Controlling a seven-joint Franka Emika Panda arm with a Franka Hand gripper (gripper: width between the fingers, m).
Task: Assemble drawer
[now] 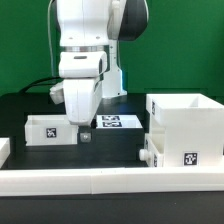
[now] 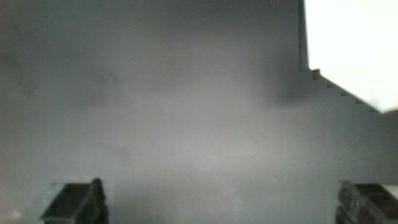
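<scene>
Hand [image 1: 84,130] hangs low over the dark table [image 1: 120,145] in the exterior view, fingers pointing down. It is just beside a shallow white tray [image 1: 50,128], which lies on its exterior view's left. Whether tray and hand touch I cannot tell. The tall white box [image 1: 185,125] stands well apart on the exterior view's right, with a tag [image 1: 190,157] on its front. A small white piece [image 1: 148,155] sits against the box's lower corner; whether it is a second tray I cannot tell. Behind the hand lies the marker board [image 1: 112,122]. A long low rail [image 1: 100,180] runs across the front, between the camera and the parts, covering the box's lower edge. Count: one box, one sure tray, one unclear piece, one rail, one board.

In the wrist view, two dark fingers [image 2: 75,203] stand wide apart with only bare table between them, so the hand grips nothing. A white edge [image 2: 356,50] shows at one side, clear of the fingers; which part it is I cannot tell.
</scene>
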